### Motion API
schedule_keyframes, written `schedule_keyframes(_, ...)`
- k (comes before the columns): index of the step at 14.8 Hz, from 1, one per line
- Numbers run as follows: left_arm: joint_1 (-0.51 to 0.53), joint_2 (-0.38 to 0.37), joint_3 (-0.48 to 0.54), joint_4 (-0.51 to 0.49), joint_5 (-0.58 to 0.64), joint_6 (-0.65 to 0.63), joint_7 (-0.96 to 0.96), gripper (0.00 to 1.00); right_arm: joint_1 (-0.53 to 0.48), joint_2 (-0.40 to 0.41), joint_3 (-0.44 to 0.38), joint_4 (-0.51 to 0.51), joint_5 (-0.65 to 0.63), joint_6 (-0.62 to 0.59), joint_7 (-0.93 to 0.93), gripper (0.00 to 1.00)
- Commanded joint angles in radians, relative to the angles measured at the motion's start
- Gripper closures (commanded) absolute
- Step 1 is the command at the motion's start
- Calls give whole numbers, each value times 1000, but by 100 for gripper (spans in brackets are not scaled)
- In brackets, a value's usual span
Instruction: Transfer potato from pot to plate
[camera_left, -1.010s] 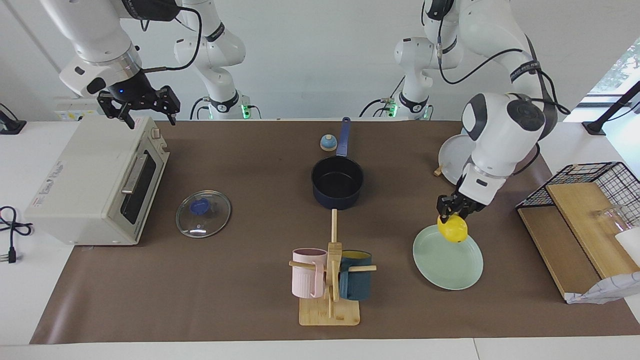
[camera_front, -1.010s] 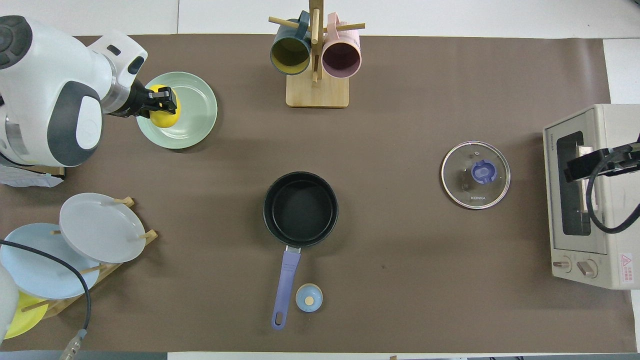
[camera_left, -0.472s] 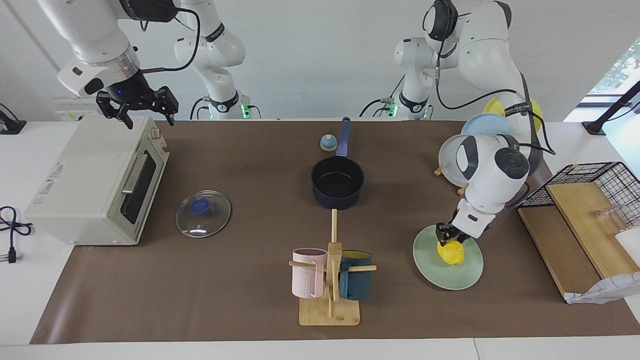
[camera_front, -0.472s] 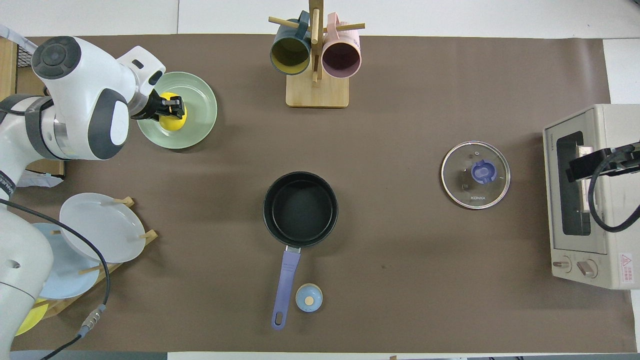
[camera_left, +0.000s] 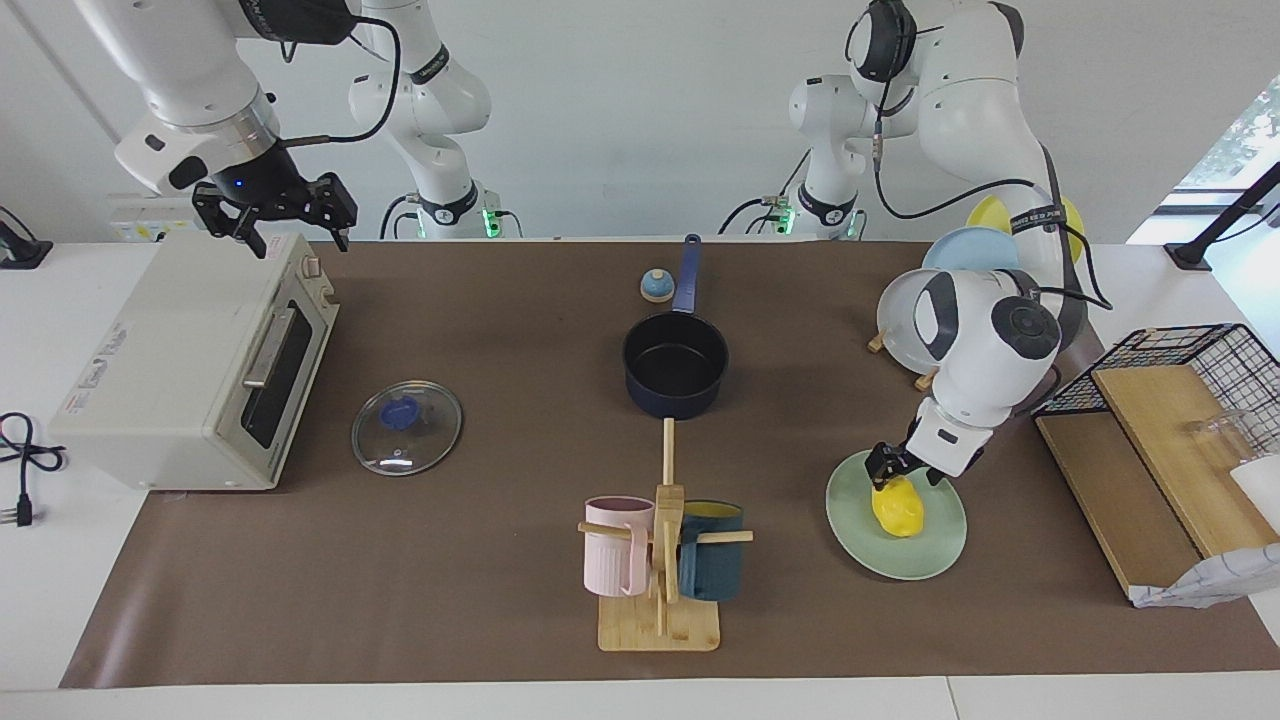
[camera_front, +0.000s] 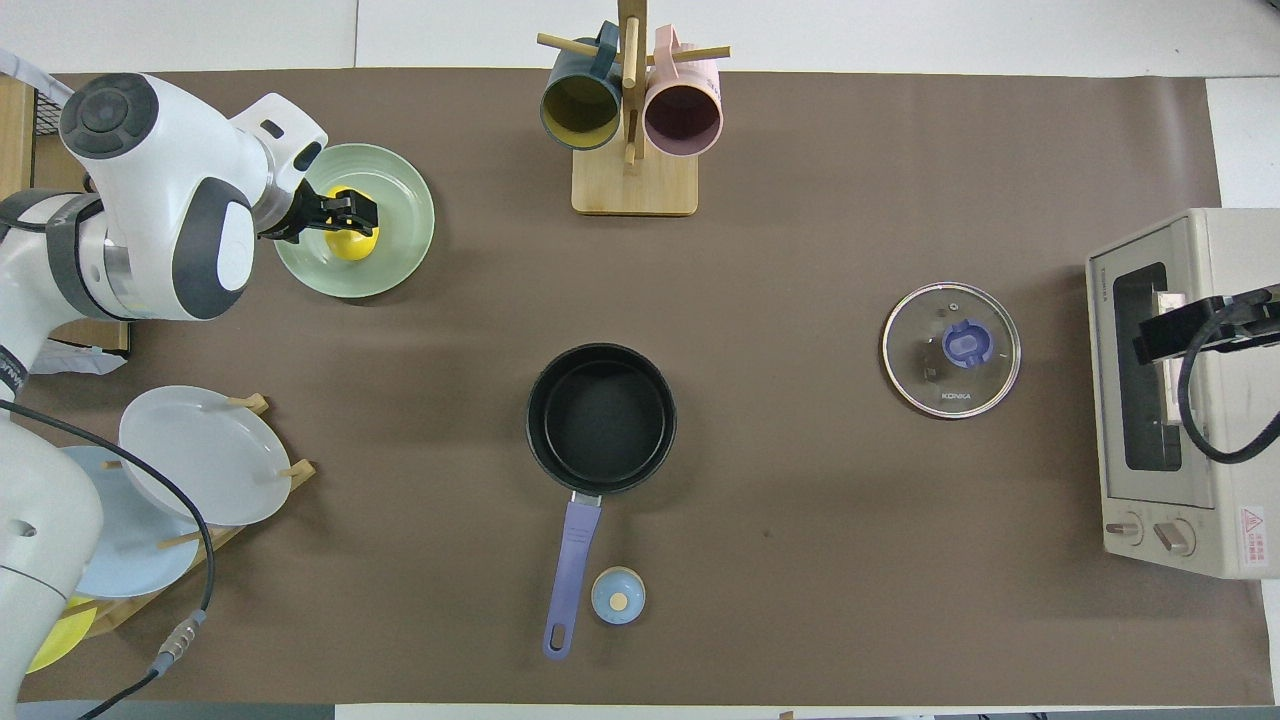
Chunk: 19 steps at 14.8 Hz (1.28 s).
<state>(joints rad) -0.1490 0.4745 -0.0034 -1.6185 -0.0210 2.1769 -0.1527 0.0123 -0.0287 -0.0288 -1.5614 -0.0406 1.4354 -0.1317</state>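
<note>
The yellow potato (camera_left: 899, 508) lies on the mint-green plate (camera_left: 935, 550) toward the left arm's end of the table; it also shows in the overhead view (camera_front: 354, 243) on that plate (camera_front: 400, 215). My left gripper (camera_left: 884, 474) is open, right at the potato's top, its fingers low over the plate. The navy pot (camera_left: 675, 366) with its long blue handle (camera_left: 686, 272) stands empty mid-table, nearer to the robots than the plate. My right gripper (camera_left: 303, 244) is open and empty, waiting over the toaster oven.
A toaster oven (camera_left: 190, 360) stands at the right arm's end, a glass lid (camera_left: 406, 427) beside it. A mug tree (camera_left: 664, 560) holds a pink and a teal mug. A rack of plates (camera_left: 915, 320) and a wire basket (camera_left: 1190, 380) stand near the left arm.
My left gripper came down with the potato onto the plate. The potato now lies tipped on the plate and the gripper has let go. The right arm barely moved.
</note>
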Motion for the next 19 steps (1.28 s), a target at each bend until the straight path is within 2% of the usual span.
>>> schedule_keyframes(1,35,-80,-6,23,16,-98,5,0,20,-7,-23,-16,-1,19,14,0)
schedule_keyframes(6,35,-304,22,41,32,-339,-5,0,9,-7,-20,-16,1,16,11,0)
schedule_keyframes(11,35,-465,20,40,33,-532,71,0,23,-7,-17,-16,4,16,14,0)
schedule_keyframes(14,37,-539,23,34,32,-627,111,0,18,-8,-17,-23,34,16,14,0)
schedule_keyframes(16,46,-574,22,-10,33,-670,116,0,15,-8,-17,-20,33,19,11,0)
schedule_keyframes(19,46,-608,22,-72,32,-670,116,0,20,-8,-19,-20,31,20,11,0)
